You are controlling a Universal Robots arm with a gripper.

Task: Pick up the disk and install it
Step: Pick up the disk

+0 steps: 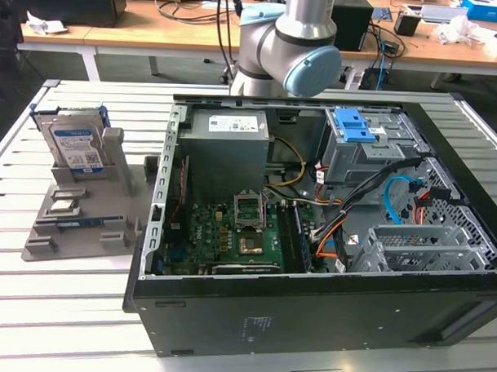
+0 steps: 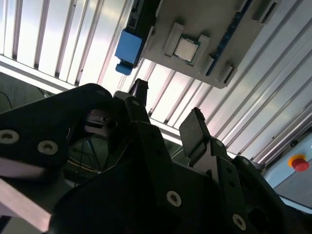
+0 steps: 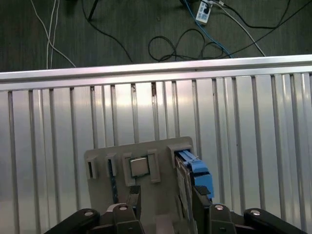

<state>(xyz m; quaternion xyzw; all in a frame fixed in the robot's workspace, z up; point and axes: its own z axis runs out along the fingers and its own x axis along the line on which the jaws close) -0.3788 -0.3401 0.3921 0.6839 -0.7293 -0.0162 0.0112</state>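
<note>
gripper (image 3: 166, 197): black fingers (image 2: 195, 124) spread apart with nothing between them, hanging over the grey fixture, clear of the disk.
disk (image 1: 74, 143): stands on edge in a slot of the grey fixture (image 1: 47, 238), label facing outward; in both wrist views its blue frame (image 3: 197, 168) sticks out past the fixture's edge.
fixture: lies flat on the slatted table (image 1: 64, 318), at the exterior view's left of the computer case.
processor chip (image 3: 139, 167): sits in a pocket of the fixture, near the disk.
computer case (image 1: 309, 319): on its side, lid off, boards and cables exposed.
</note>
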